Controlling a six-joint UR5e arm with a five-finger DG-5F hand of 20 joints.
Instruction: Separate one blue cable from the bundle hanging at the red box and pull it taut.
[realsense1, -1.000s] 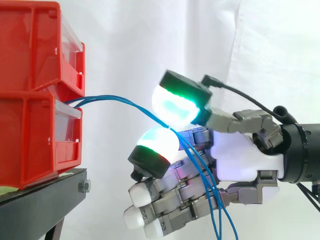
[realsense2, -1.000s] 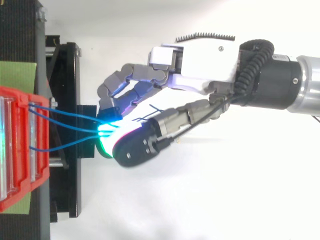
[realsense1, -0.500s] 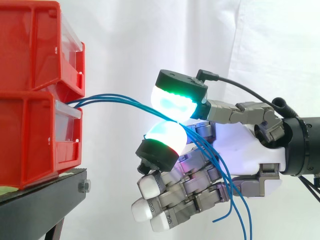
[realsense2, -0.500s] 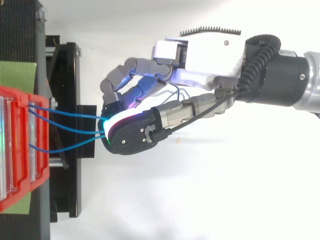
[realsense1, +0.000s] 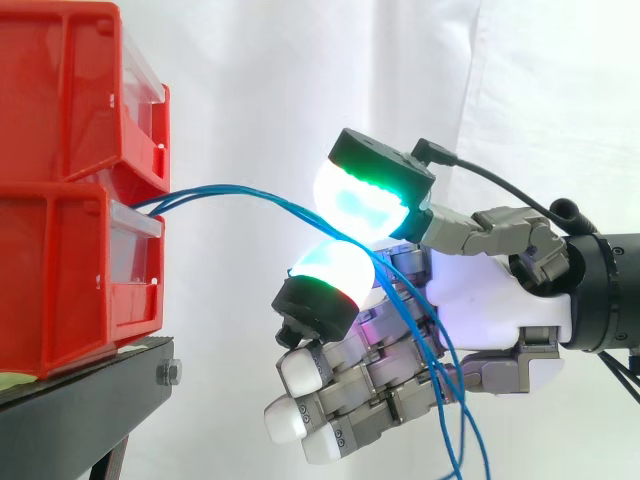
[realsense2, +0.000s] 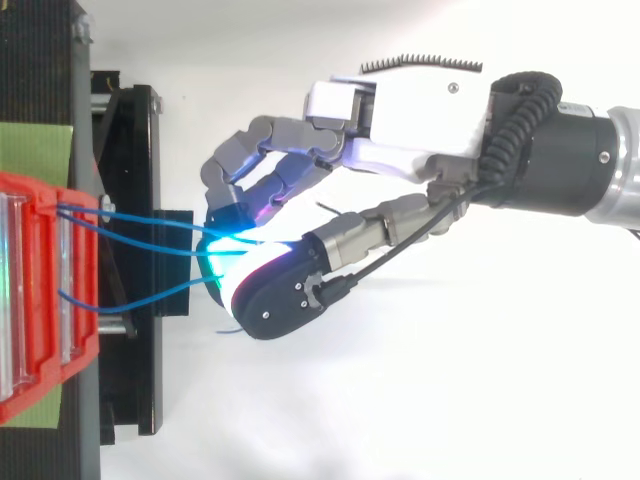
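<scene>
Blue cables (realsense1: 240, 193) leave the gap between the two stacked red bins (realsense1: 60, 120) and arc right to my hand (realsense1: 485, 310). They pass between the green-glowing thumb pad (realsense1: 365, 200) and a cyan-glowing fingertip (realsense1: 328, 275), which pinch them. Past the pinch the cables drape over the palm and hang below it. From above, three blue cables (realsense2: 140, 240) fan out of the red bin (realsense2: 30, 300) and converge at the glowing pads of the hand (realsense2: 420, 105). The other fingers are curled below the pinch and hold nothing.
The red bins rest on a black stand (realsense1: 80, 410) at the left, which juts toward the hand in the top view (realsense2: 130, 150). A white curtain hangs behind. The arm enters from the right.
The thumb has shifted up and slightly right over the fingertip. The hanging cable ends have swung and dropped lower under the palm. The hand has stayed in about the same place for the last half second.
</scene>
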